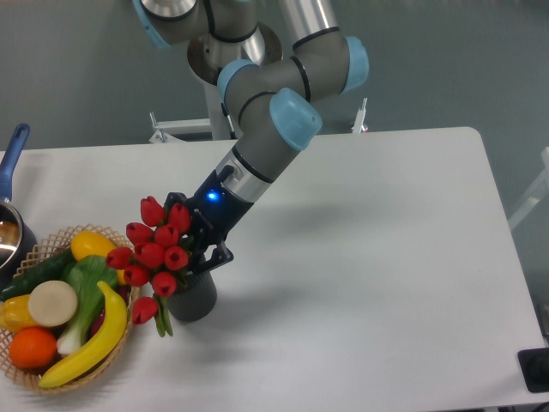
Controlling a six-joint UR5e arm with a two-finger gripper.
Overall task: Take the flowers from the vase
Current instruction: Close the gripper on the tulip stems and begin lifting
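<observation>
One grey robot arm with light blue joint caps reaches down from the top of the view toward the left part of a white table. At its end, a black two-finger gripper with a small blue light is clenched around the stems of a bunch of red closed tulip buds with green stems and leaves. The buds lean to the left of the gripper, and one bud hangs lower, beside the green leaf tips. Directly below the gripper stands a small dark grey cylindrical vase, upright on the table; the lower ends of the stems are hidden, so it cannot be told whether they reach inside the vase's mouth. Just left of the vase and flowers sits a round woven basket holding toy produce: a yellow banana, an orange, a green cucumber, a yellow pepper and a leafy green vegetable with a white stalk. At the far left edge, a dark pot with a blue handle is partly cut off by the frame.
</observation>
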